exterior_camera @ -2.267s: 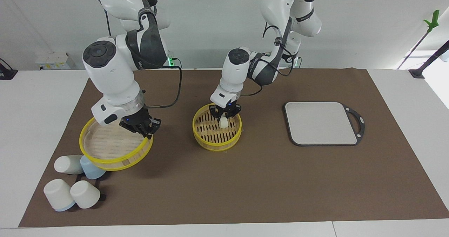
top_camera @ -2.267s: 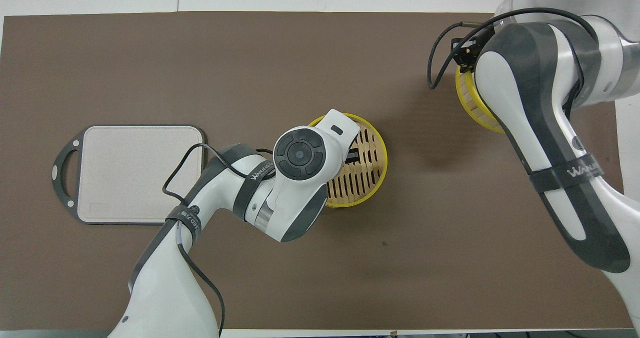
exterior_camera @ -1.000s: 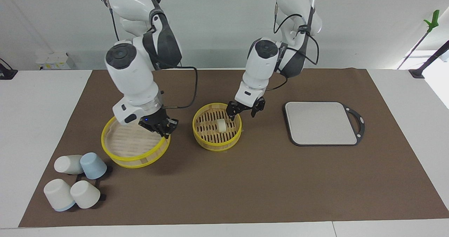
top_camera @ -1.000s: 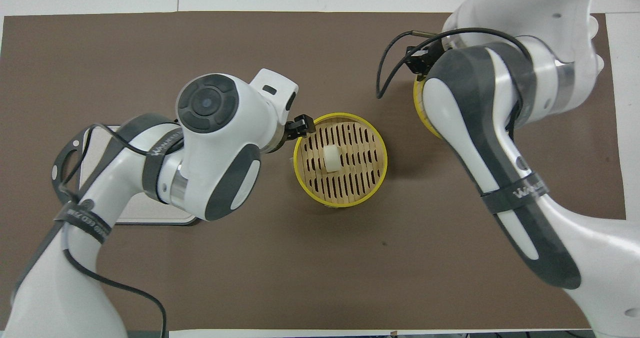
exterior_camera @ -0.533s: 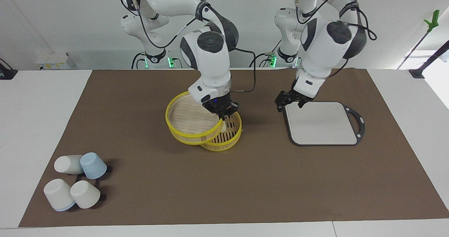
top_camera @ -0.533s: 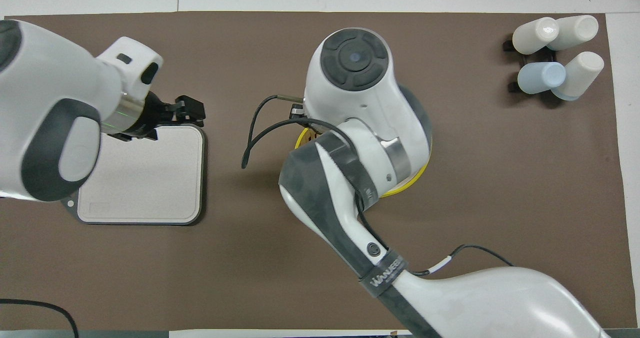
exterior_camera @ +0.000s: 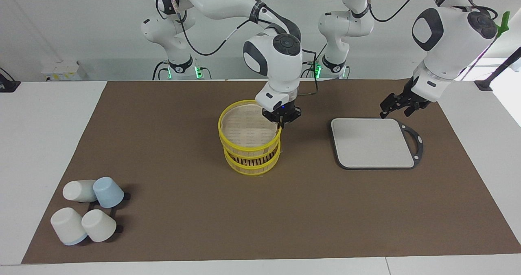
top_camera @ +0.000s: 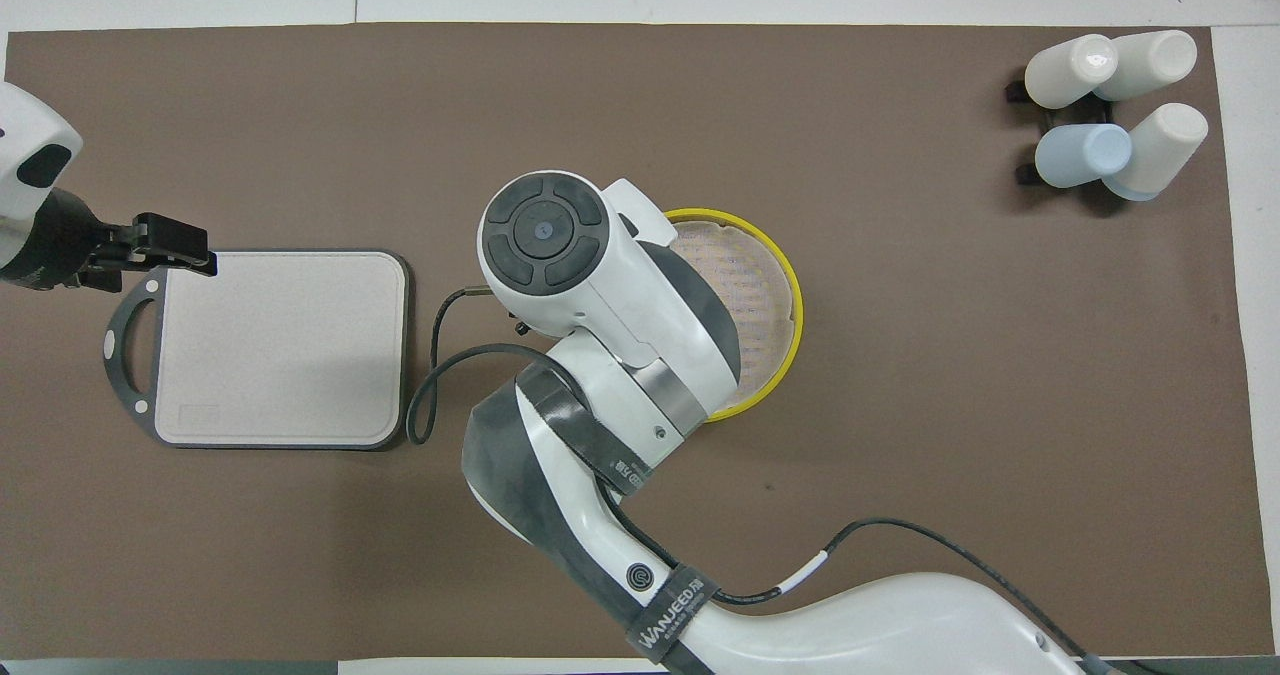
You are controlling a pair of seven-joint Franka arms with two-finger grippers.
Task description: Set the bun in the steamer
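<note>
The steamer (exterior_camera: 251,146) stands at the middle of the brown mat as two yellow-rimmed tiers. My right gripper (exterior_camera: 281,119) is shut on the rim of the top tier (exterior_camera: 247,129), at the side toward the cutting board, and holds it on or just above the lower tier (exterior_camera: 254,165), a little askew. In the overhead view my right arm covers part of the steamer (top_camera: 750,285) and hides the right gripper. The bun is hidden under the top tier. My left gripper (exterior_camera: 399,106) is open and empty, over the grey cutting board's (exterior_camera: 372,142) handle end.
The cutting board (top_camera: 280,345) with its black rim and handle lies toward the left arm's end; the left gripper (top_camera: 175,245) hangs over its handle corner. Several upturned cups (exterior_camera: 87,210) stand at the right arm's end, farther from the robots than the steamer; they also show in the overhead view (top_camera: 1115,105).
My right gripper has carried the top tier the rest of the way over the lower tier, covering the bun. My left gripper has drawn away along the cutting board toward the left arm's end.
</note>
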